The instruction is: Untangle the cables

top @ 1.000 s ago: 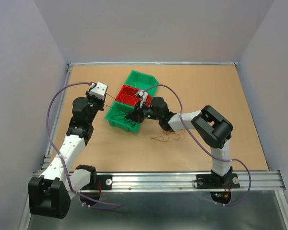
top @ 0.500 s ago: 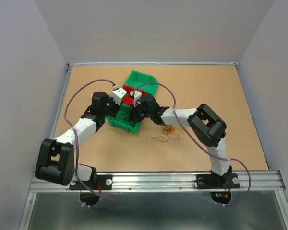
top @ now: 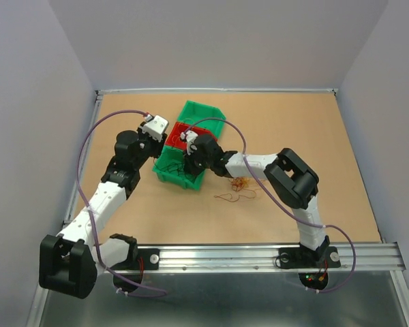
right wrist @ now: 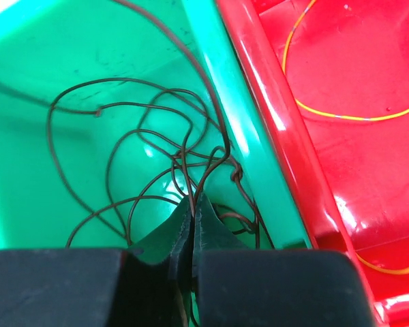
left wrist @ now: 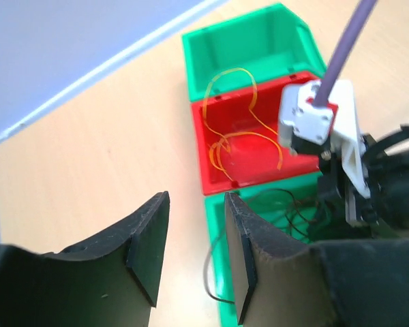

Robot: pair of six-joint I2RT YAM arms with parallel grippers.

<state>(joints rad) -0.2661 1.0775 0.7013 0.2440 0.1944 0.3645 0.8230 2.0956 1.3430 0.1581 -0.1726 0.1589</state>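
Dark brown cables (right wrist: 143, 146) lie in loose loops inside the near green bin (top: 165, 172). My right gripper (right wrist: 193, 203) is down in that bin, shut on a strand of the dark brown cable; it also shows from above (top: 189, 146). An orange-yellow cable (left wrist: 233, 129) curls in the red bin (left wrist: 211, 178), and part of it shows in the right wrist view (right wrist: 327, 114). My left gripper (left wrist: 195, 208) hovers open just left of the bins (top: 155, 126), nothing between its fingers. One dark strand (left wrist: 207, 269) loops over the green bin's wall by the right finger.
A third, far green bin (top: 203, 111) touches the red one. On the table right of the bins lie a small orange tangle (top: 240, 182) and a thin reddish-brown strand (top: 232, 197). Purple arm cables arch over the bins (top: 221, 124).
My left gripper swung in toward the bins, then drew back left and opened wider. My right gripper shifted slightly left over the near green bin, still shut.
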